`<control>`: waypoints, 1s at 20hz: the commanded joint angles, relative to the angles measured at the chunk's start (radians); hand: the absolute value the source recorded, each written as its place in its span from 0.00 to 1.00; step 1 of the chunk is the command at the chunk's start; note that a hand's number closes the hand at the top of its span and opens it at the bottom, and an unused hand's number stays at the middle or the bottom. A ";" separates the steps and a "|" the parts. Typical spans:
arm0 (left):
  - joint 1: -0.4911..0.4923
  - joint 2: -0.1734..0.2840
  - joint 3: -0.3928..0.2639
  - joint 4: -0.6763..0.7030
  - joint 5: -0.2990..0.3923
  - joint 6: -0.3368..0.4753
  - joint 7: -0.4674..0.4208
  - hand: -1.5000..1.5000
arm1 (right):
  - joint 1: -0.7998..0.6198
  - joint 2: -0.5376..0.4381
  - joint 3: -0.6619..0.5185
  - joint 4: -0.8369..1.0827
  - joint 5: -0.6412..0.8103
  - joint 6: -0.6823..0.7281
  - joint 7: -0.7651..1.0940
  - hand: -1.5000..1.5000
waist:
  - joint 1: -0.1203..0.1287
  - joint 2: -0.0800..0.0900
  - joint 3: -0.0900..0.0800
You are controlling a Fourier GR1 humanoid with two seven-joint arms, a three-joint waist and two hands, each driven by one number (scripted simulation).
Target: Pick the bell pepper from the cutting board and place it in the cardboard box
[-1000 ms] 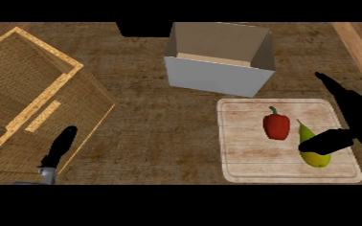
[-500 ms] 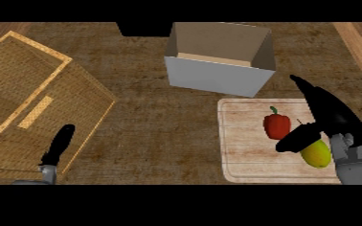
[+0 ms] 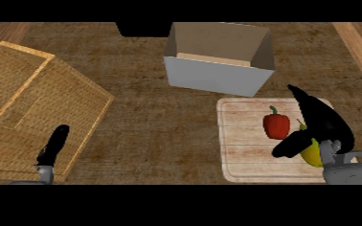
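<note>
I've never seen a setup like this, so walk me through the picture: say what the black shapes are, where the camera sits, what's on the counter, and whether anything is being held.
The camera sits at the robot's head and looks steeply down at a wooden counter. The black shapes are the robot's two hands on grey forearms. The left hand rests open at the lower left, over a wicker basket. The right hand is open above a cutting board, right beside a red bell pepper and partly covering a yellow fruit. Behind the board stands an open cardboard box. Nothing is held yet; the pepper lies on the board.
</note>
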 commanded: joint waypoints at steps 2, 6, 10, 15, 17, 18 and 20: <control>0.035 0.005 0.048 -0.032 0.002 -0.052 -0.023 0.50 | 0.001 0.056 -0.018 -0.005 0.046 0.067 0.051 0.00 | 0.001 0.000 0.000; -0.059 -0.022 0.078 0.067 -0.011 -0.062 -0.023 0.50 | -0.020 0.110 -0.013 0.006 0.095 0.063 0.073 0.00 | -0.002 0.000 0.000; -0.025 -0.060 0.057 0.028 -0.061 -0.050 -0.040 0.50 | -0.022 0.112 -0.068 0.093 0.121 0.076 -0.036 0.00 | 0.001 0.001 0.000; 0.023 -0.087 0.063 -0.014 -0.099 -0.049 -0.035 0.50 | -0.005 0.185 -0.071 0.102 0.192 0.050 -0.051 0.00 | 0.001 0.000 0.001; -0.003 -0.062 0.107 -0.029 -0.063 -0.098 0.007 0.50 | 0.040 0.147 -0.113 0.040 0.173 0.107 -0.071 0.00 | -0.001 0.000 0.000; -0.052 -0.088 0.084 0.027 -0.096 -0.077 0.003 0.50 | 0.061 0.153 -0.118 0.114 0.199 0.048 -0.152 0.00 | -0.002 0.000 0.001; -0.025 -0.095 0.089 0.020 -0.098 -0.092 -0.012 0.50 | 0.071 0.205 -0.091 0.034 0.221 0.070 -0.065 0.00 | -0.002 0.000 0.000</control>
